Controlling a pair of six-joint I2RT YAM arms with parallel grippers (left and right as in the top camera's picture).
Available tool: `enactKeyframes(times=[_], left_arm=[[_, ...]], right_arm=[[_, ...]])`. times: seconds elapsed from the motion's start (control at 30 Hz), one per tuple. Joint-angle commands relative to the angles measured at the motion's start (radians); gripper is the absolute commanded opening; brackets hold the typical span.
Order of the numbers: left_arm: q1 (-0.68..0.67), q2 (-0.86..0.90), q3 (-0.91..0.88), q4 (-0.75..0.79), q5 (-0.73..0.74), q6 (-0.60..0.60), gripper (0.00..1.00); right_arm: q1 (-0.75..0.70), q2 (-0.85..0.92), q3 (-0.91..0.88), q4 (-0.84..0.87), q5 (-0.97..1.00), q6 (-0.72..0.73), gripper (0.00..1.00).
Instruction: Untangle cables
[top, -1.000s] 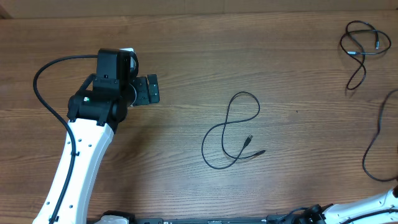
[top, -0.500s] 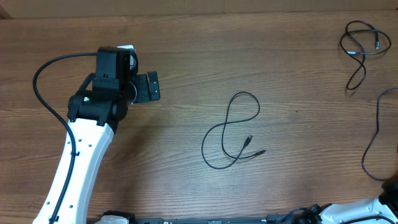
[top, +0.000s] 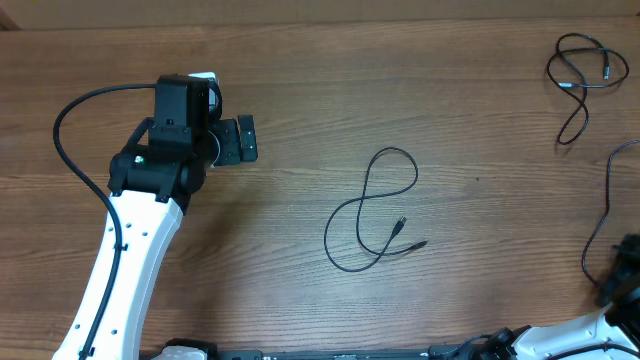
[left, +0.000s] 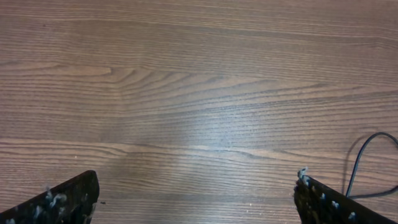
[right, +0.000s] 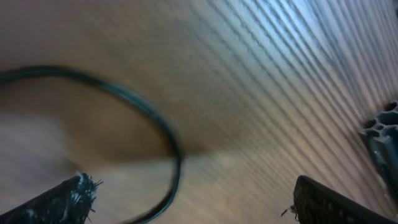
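Black and thin, the cables (top: 362, 200) lie in three separate places on the wooden table (top: 300, 70). The middle cable (top: 345, 205) sits in a loose figure-eight that crosses itself twice, with both plug ends close together at its lower right. The corner cable (top: 583, 88) is bunched in small loops at the far right, and the edge cable (top: 598, 222) runs in a long curve down the right side. None touches another, so I judge the separating done; what is left is opening out the crossings and loops within each. My left claw (top: 243, 142) hovers well to the left of the middle cable. Its wrist view shows the fingers spread wide over bare wood, gripping nothing, with a bit of cable just beside the right finger. My right claw (right: 193, 199) sits low at the front right, fingers also wide apart and empty. A blurred curve of cable, which I take to be the edge cable, lies just ahead.
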Motion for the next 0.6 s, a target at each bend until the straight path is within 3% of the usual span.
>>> enactKeyframes(times=[0.0,0.07,0.1,0.13,0.17,0.47,0.57], left_arm=[[-0.007,0.005,-0.005,0.004,0.011,0.024,1.00],[-0.007,0.008,-0.005,0.003,0.011,0.024,1.00],[-0.007,0.010,-0.005,0.003,0.011,0.024,0.99],[-0.007,0.013,-0.005,-0.001,0.011,0.024,1.00],[-0.007,0.014,-0.005,-0.006,0.012,0.024,1.00],[-0.007,0.015,-0.005,-0.050,0.011,0.024,1.00],[-0.007,0.015,-0.005,-0.045,0.011,0.024,1.00]], right_arm=[[-0.001,-0.006,-0.087,0.071,0.034,0.034,1.00],[-0.001,-0.006,-0.145,0.145,0.038,0.033,0.99],[-0.001,-0.006,-0.169,0.179,0.042,0.026,0.83],[-0.001,-0.006,-0.187,0.206,0.048,0.020,0.30],[-0.001,-0.006,-0.206,0.232,0.049,0.018,0.04],[0.000,-0.006,-0.315,0.402,0.071,0.017,0.04],[0.008,-0.006,-0.326,0.520,0.065,-0.110,0.04]])
